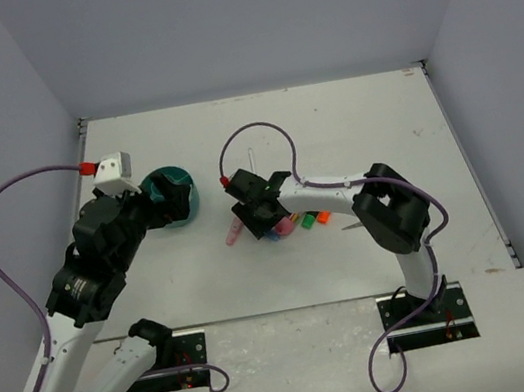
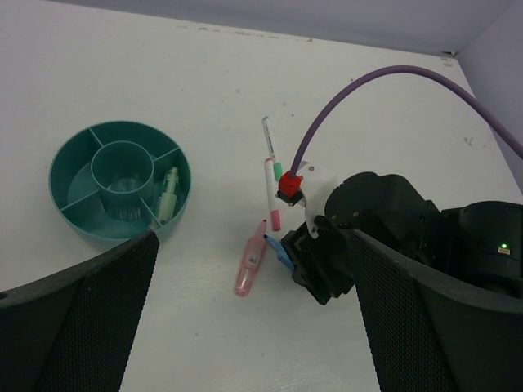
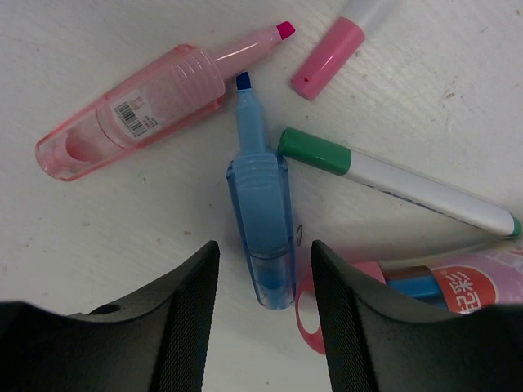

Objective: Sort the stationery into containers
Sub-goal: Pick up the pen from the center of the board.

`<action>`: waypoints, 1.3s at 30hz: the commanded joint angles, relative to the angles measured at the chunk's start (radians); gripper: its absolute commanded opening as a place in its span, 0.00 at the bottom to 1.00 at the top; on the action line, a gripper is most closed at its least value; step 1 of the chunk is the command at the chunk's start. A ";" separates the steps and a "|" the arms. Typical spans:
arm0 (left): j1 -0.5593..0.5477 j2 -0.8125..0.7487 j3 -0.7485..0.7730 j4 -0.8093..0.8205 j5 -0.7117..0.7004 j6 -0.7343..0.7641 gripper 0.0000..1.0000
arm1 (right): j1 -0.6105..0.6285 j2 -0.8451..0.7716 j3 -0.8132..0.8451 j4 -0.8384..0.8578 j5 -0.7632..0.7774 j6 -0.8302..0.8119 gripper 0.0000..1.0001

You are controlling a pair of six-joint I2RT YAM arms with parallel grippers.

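Observation:
The round teal organiser (image 2: 82, 222) stands at the left, with a pale green item (image 2: 169, 194) in one outer compartment. In the top view my left gripper (image 1: 172, 193) hovers over it, open and empty. The left wrist view (image 2: 253, 237) shows its fingers spread wide. My right gripper (image 3: 263, 261) is open and straddles the rear end of a blue highlighter (image 3: 260, 212) lying on the table. A pink highlighter (image 3: 139, 110), a green-capped white pen (image 3: 400, 184) and a pink-capped pen (image 3: 331, 57) lie around it. Green (image 1: 307, 219) and orange (image 1: 323, 216) highlighters lie just right of my right gripper (image 1: 264, 218).
A pink ring (image 3: 306, 318) and a pink labelled item (image 3: 466, 282) lie right beside the blue highlighter's rear end. A thin white pen (image 1: 251, 157) lies farther back. Grey walls close the table at the left, back and right. The right arm's purple cable (image 1: 261, 130) loops above the stationery.

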 commanded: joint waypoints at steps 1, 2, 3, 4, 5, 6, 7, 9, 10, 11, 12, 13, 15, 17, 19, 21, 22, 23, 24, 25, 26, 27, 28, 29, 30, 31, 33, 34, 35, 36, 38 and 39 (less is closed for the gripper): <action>0.005 -0.010 -0.015 0.000 0.028 0.039 1.00 | 0.004 0.023 0.030 -0.007 0.005 -0.018 0.48; 0.005 -0.013 -0.017 0.001 0.030 0.041 1.00 | 0.004 0.029 0.027 -0.007 0.003 -0.018 0.46; 0.005 -0.014 -0.018 0.002 0.031 0.042 1.00 | 0.006 0.032 0.025 -0.007 0.001 -0.016 0.42; 0.005 -0.016 -0.019 0.002 0.031 0.043 1.00 | 0.007 0.031 0.022 -0.006 -0.001 -0.013 0.38; 0.004 -0.019 -0.020 0.002 0.031 0.046 1.00 | 0.008 0.029 0.015 -0.003 -0.002 -0.008 0.34; 0.004 -0.022 -0.021 0.002 0.031 0.047 1.00 | 0.009 0.025 0.009 -0.002 0.005 0.001 0.32; 0.004 -0.023 -0.023 0.002 0.030 0.047 1.00 | 0.012 0.018 0.005 -0.002 0.015 0.009 0.31; 0.004 -0.026 -0.029 0.003 0.029 0.047 1.00 | 0.015 0.009 -0.006 0.000 0.017 0.015 0.29; 0.004 -0.028 -0.034 0.004 0.030 0.047 1.00 | 0.016 0.005 -0.015 0.001 0.016 0.018 0.29; 0.004 -0.028 -0.039 0.006 0.031 0.046 1.00 | 0.017 0.001 -0.022 0.002 0.014 0.020 0.29; 0.004 -0.030 -0.041 0.007 0.033 0.045 1.00 | 0.016 -0.001 -0.025 0.003 0.011 0.021 0.29; 0.004 -0.032 -0.044 0.009 0.036 0.046 1.00 | 0.018 -0.003 -0.029 0.006 0.007 0.022 0.30; 0.004 -0.035 -0.058 0.016 0.046 0.045 1.00 | 0.019 0.002 -0.041 0.013 -0.007 0.022 0.33; 0.004 -0.037 -0.069 0.025 0.059 0.043 1.00 | 0.019 0.010 -0.049 0.017 -0.018 0.023 0.36; 0.004 -0.036 -0.073 0.031 0.069 0.042 1.00 | 0.021 0.010 -0.059 0.023 -0.015 0.029 0.34; 0.004 -0.034 -0.077 0.036 0.072 0.041 1.00 | 0.024 -0.006 -0.072 0.036 -0.007 0.039 0.28; 0.004 -0.034 -0.080 0.039 0.073 0.041 1.00 | 0.026 -0.022 -0.077 0.038 -0.002 0.042 0.24; 0.005 -0.034 -0.084 0.042 0.073 0.042 1.00 | 0.028 -0.043 -0.081 0.035 0.005 0.045 0.21; 0.004 -0.035 -0.090 0.048 0.073 0.039 1.00 | 0.033 -0.068 -0.085 0.025 0.019 0.053 0.17; 0.004 -0.035 -0.098 0.056 0.075 0.034 1.00 | 0.038 -0.092 -0.089 0.016 0.042 0.066 0.14; 0.004 -0.035 -0.106 0.063 0.080 0.027 1.00 | 0.043 -0.119 -0.094 0.007 0.063 0.078 0.13; 0.004 -0.036 -0.115 0.074 0.091 0.010 1.00 | 0.046 -0.156 -0.101 -0.006 0.080 0.089 0.12; 0.004 -0.038 -0.125 0.088 0.104 -0.012 1.00 | 0.049 -0.201 -0.111 -0.024 0.099 0.103 0.11; 0.004 -0.042 -0.138 0.108 0.123 -0.033 1.00 | 0.052 -0.248 -0.123 -0.037 0.114 0.116 0.10; 0.004 -0.048 -0.157 0.142 0.154 -0.051 1.00 | 0.056 -0.301 -0.138 -0.041 0.121 0.126 0.09; 0.004 -0.056 -0.175 0.175 0.183 -0.069 1.00 | 0.059 -0.351 -0.153 -0.040 0.125 0.135 0.08; 0.004 -0.080 -0.215 0.256 0.260 -0.113 1.00 | 0.076 -0.440 -0.182 0.009 0.091 0.131 0.03; 0.004 -0.091 -0.241 0.307 0.313 -0.140 1.00 | 0.089 -0.493 -0.197 0.035 0.069 0.124 0.01; 0.004 -0.104 -0.276 0.375 0.348 -0.175 1.00 | 0.098 -0.526 -0.213 0.061 0.055 0.120 0.00; 0.004 -0.116 -0.312 0.459 0.379 -0.212 1.00 | 0.108 -0.555 -0.227 0.083 0.046 0.119 0.00; 0.004 -0.128 -0.363 0.601 0.436 -0.305 1.00 | 0.136 -0.631 -0.256 0.117 0.069 0.122 0.00; 0.004 -0.133 -0.391 0.670 0.449 -0.328 1.00 | 0.148 -0.670 -0.263 0.137 0.094 0.137 0.00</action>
